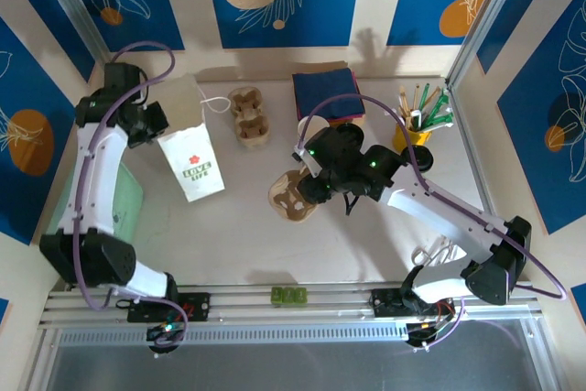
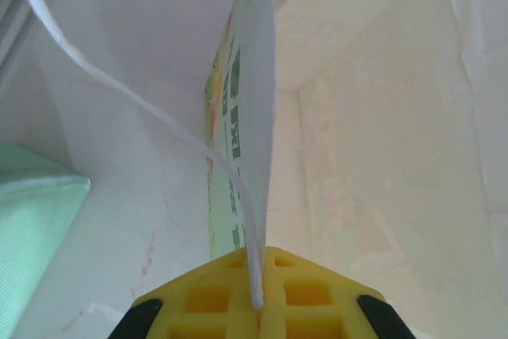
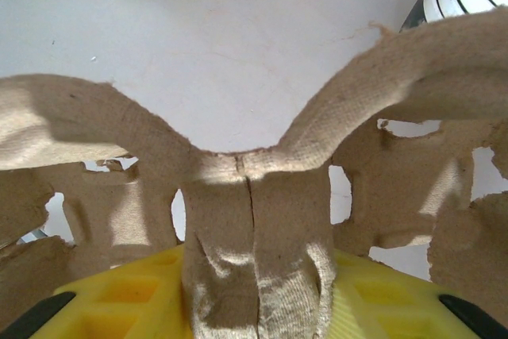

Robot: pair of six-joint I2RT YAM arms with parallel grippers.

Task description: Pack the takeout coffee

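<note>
The right hand (image 1: 316, 188) sits at the middle of the top view, clamped on the upright centre rib of a brown cardboard cup carrier (image 1: 291, 199) that is held up well above the desk (image 1: 238, 244). In its wrist view the rib stands between the yellow pads, with the cup holes to either side.

A white cup (image 1: 306, 125) pokes out just above the right arm, touching or just beside a dark blue stack (image 1: 327, 93). It is above the right hand and apart from it. Dark rings show on it in the upper right of the right wrist view, and I cannot tell whether it is one cup or several.

The left hand (image 2: 258, 307), at upper left in the top view, is pinched together on the white cord handle (image 2: 238, 188) of a white paper bag (image 1: 192, 157), which stands upright, well left of the cup
</note>
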